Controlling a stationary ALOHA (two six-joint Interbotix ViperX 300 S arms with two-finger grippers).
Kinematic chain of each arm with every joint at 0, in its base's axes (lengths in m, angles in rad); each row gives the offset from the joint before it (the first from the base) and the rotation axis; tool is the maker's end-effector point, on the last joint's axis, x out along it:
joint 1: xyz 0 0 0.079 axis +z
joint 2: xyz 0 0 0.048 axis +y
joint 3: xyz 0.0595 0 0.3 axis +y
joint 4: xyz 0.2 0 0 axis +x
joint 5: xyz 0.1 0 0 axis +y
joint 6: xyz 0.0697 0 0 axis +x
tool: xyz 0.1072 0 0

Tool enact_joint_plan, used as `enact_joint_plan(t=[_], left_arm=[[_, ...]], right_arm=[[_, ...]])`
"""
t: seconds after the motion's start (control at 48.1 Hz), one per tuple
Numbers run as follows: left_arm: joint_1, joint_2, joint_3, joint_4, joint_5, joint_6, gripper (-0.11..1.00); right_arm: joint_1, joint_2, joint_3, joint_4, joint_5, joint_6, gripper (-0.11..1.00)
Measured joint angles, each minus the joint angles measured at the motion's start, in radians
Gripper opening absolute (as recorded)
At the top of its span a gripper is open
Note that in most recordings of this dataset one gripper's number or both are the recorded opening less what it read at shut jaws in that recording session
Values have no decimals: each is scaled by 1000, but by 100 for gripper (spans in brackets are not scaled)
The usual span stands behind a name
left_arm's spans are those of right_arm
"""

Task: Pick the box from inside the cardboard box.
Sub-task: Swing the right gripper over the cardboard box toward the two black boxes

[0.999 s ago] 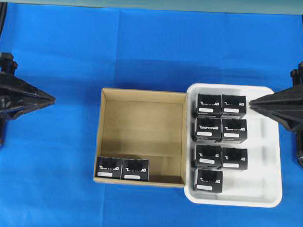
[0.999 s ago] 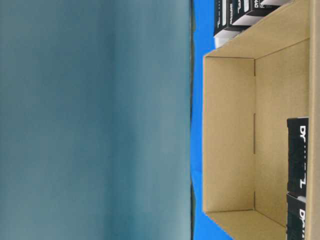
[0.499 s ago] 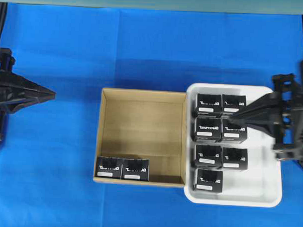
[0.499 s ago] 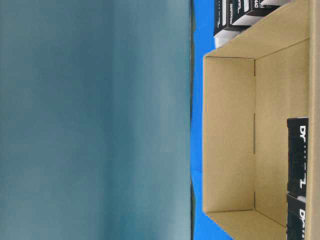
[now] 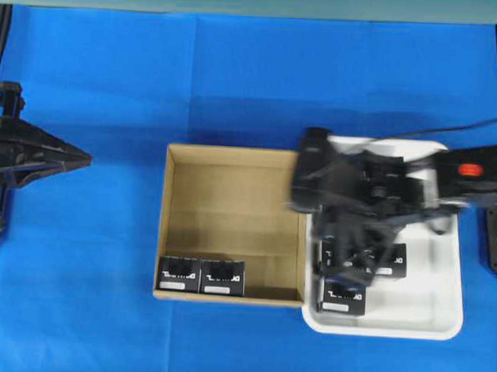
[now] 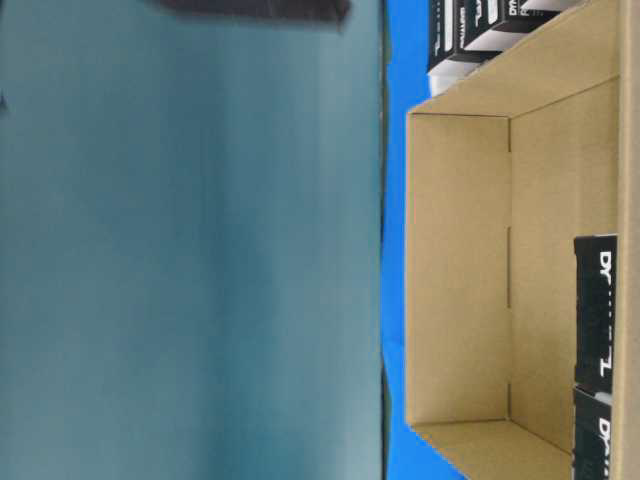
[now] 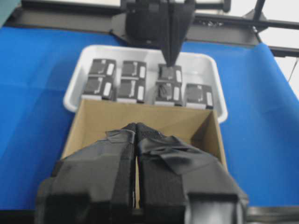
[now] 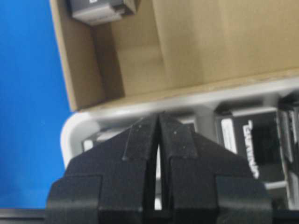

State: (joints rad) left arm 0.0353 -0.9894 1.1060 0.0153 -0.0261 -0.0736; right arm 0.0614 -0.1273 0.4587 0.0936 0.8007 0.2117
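The cardboard box (image 5: 231, 210) sits mid-table, and two black boxes (image 5: 180, 275) (image 5: 222, 276) lie side by side against its front wall. One of them shows at the top of the right wrist view (image 8: 98, 11), and both show at the edge of the table-level view (image 6: 597, 305). My right gripper (image 5: 360, 259) is shut and empty. It hangs blurred over the white tray, its tips (image 8: 159, 116) in front of the tray rim beside the cardboard wall. My left gripper (image 5: 88, 157) is shut and empty at the far left, pointing toward the cardboard box (image 7: 140, 112).
A white plastic tray (image 5: 440, 307) touches the cardboard box's right wall and holds several identical black boxes (image 7: 133, 69). The right arm (image 7: 159, 18) reaches across above them. Blue cloth covers the table around both containers.
The right arm has swung from the right edge leftward over the tray, toward the cardboard box. Its jaws stay shut. The left gripper has barely moved.
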Motion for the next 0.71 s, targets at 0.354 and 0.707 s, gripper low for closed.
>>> enact_joint_plan(t=[0.354, 0.707], left_arm=[[0, 2, 0, 0, 40, -5, -5], [0, -12, 0, 0, 71, -29, -5]], right_arm=[[2, 238, -275, -5, 121, -83, 9], [2, 367, -394, -5, 218, -115, 19]])
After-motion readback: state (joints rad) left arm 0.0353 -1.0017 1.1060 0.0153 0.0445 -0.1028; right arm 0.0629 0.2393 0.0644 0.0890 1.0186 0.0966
